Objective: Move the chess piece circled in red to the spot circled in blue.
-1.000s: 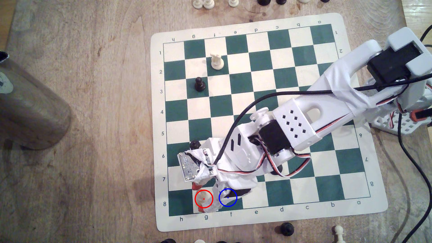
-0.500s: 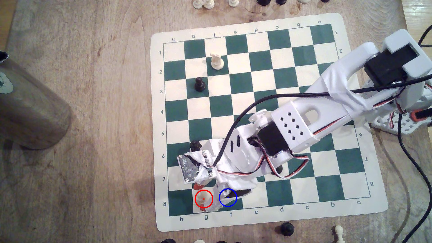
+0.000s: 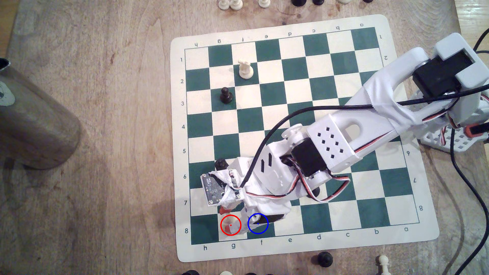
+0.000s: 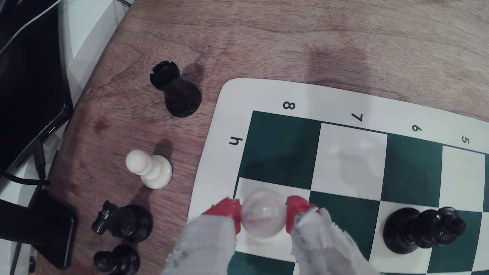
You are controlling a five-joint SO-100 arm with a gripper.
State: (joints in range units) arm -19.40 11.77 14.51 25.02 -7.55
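The cream-white chess piece (image 4: 264, 217) stands upright on the white square g8, inside the red ring, in the board's last row next to the dark corner square h8. The end effector (image 4: 263, 215) is down over it, and in the wrist view its two red-tipped fingers (image 4: 295, 210) sit on opposite sides of the piece's rounded head, pressed against it with no gap showing, so the end effector is closed on the piece while the base rests on the board. In the exterior view the end effector (image 3: 227, 219) covers part of the red ring, and the piece (image 3: 229, 221) shows pale between the red tips. The spot (image 3: 258, 223), a dark green square ringed in blue, lies just beside the piece on the exterior view's right, partly under the white wrist housing. A black king (image 4: 423, 230) stands on a white square two rows away, and a white pawn (image 4: 149, 169) stands off the chessboard (image 3: 412, 232) on the wooden desk (image 3: 105, 132).
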